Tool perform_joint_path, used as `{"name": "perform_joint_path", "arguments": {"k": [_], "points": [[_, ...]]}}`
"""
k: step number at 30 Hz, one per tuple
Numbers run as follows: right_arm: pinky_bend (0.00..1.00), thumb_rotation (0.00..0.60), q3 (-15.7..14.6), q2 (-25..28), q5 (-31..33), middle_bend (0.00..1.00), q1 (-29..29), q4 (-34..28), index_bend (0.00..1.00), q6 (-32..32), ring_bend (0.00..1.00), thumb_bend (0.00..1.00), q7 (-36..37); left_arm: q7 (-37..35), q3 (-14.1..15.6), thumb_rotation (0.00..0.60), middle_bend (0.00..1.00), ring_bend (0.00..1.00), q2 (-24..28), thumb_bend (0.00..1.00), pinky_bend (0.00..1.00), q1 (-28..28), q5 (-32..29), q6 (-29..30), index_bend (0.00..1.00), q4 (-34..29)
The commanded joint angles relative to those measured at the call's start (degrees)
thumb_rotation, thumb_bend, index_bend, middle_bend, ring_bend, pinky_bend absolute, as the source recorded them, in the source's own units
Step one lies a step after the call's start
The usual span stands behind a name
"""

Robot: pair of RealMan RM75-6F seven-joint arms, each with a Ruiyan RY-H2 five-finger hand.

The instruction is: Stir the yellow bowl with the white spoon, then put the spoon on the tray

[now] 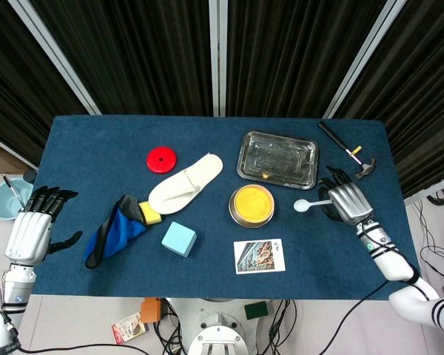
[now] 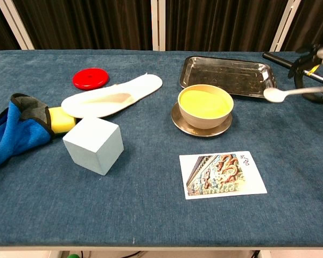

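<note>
With the white spoon (image 2: 282, 94) lifted off the table, I judge my next job is to carry its scoop over the yellow bowl (image 2: 205, 105), lower it gently into the middle, and stir in small circles so nothing slops over the rim. My right hand (image 1: 346, 200) grips the spoon's handle, fingers curled around it, just right of the bowl; the scoop points toward the bowl. Behind the bowl sits the metal tray (image 1: 246, 164). Far left of the bowl, my left hand (image 1: 31, 233) hangs off the table, fingers spread, holding nothing.
</note>
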Motion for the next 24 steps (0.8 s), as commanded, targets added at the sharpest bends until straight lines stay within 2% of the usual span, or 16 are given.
{"name": "perform_joint_path", "arguments": {"k": [1,8,12,17,24], "points": [[0.13,0.6,2.2,4.8,0.6,0.26,4.3,-5.6,0.59,-5.0,0.03,0.46,-1.2,0.2,-0.1,0.595,0.21,0.13,0.0,0.15,0.11,0.0,0.0,0.0,0.23,-0.2],[0.13,0.6,5.0,4.0,3.4,0.26,13.3,-7.4,0.59,-16.3,0.03,0.46,-8.6,0.5,0.1,0.597,0.21,0.13,-0.4,0.15,0.11,0.8,-0.6,0.7,0.23,-0.3],[0.13,0.6,5.9,2.3,6.0,0.24,16.9,-7.5,0.57,-20.4,0.03,0.46,-14.4,-0.2,0.3,0.599,0.21,0.13,-0.5,0.15,0.11,1.4,-1.0,1.1,0.23,0.2],[0.13,0.6,6.0,-0.8,9.8,0.24,20.1,-6.8,0.56,-23.3,0.03,0.46,-21.7,-1.1,0.4,0.596,0.21,0.13,-0.7,0.15,0.11,1.6,-1.2,1.1,0.23,1.1],[0.13,0.6,5.4,-4.4,14.2,0.23,21.7,-6.3,0.54,-23.9,0.03,0.46,-26.2,-2.1,0.5,0.594,0.21,0.13,-1.0,0.15,0.11,1.7,-0.9,1.0,0.23,2.2]]}}
